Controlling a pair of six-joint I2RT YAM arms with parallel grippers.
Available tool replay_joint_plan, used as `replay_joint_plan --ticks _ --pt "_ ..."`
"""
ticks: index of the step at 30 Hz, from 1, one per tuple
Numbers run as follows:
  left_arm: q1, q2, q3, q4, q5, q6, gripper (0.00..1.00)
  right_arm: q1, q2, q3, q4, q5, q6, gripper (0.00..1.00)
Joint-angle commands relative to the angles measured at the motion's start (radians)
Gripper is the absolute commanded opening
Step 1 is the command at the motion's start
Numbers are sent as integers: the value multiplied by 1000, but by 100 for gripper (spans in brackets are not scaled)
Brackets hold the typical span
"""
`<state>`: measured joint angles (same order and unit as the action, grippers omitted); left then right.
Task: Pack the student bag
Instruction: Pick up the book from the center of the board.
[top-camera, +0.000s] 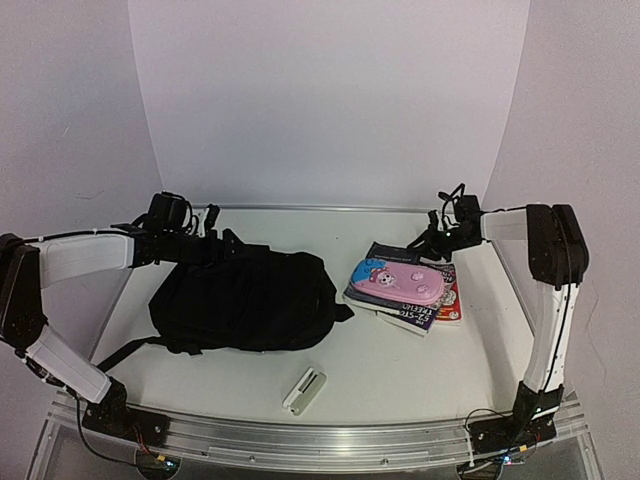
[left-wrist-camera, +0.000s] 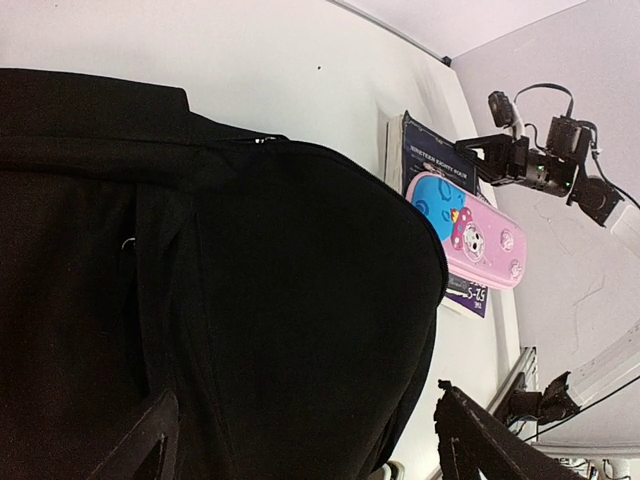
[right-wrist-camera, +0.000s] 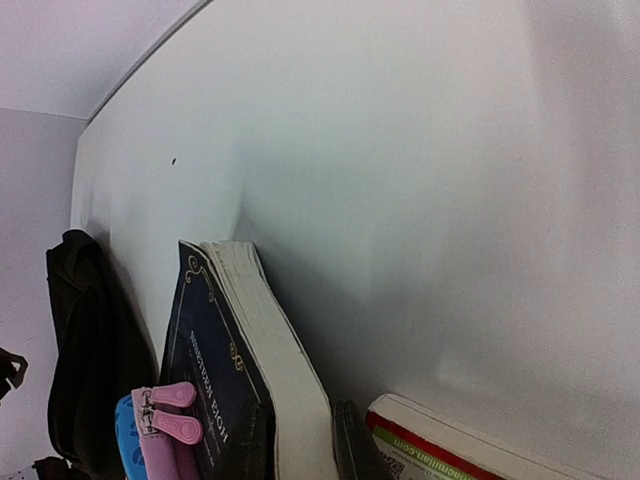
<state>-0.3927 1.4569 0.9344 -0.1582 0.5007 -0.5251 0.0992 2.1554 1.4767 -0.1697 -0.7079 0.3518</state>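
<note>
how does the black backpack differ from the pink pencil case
The student bag is black, plain and far bigger; the pencil case is small and pink with a blue patch. The student bag lies straight on the table; the pencil case rests on a stack of books. Both have zips.

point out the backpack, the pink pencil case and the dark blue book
backpack (top-camera: 245, 300): top view, middle of its black body
pink pencil case (top-camera: 400, 282): top view, middle of its lid
dark blue book (right-wrist-camera: 212, 355): right wrist view, on its front cover
</note>
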Motion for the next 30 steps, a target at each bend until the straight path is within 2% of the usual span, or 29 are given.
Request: replay_joint_plan --ticks 1,6,14,21,30 --pt "0 -43 -14 11 -6 -2 88 -6 -195 -24 27 164 -40 3" --pt "-1 -53 -10 13 7 1 88 -7 -345 -85 24 334 -58 0" --pt "-2 -58 24 9 18 9 88 -7 -558 -125 4 437 -80 0" --pt "-12 -37 75 74 104 22 88 24 -716 -73 -49 322 -60 0" --pt "-132 22 279 96 207 89 87 226 -797 10 -74 161 18 0"
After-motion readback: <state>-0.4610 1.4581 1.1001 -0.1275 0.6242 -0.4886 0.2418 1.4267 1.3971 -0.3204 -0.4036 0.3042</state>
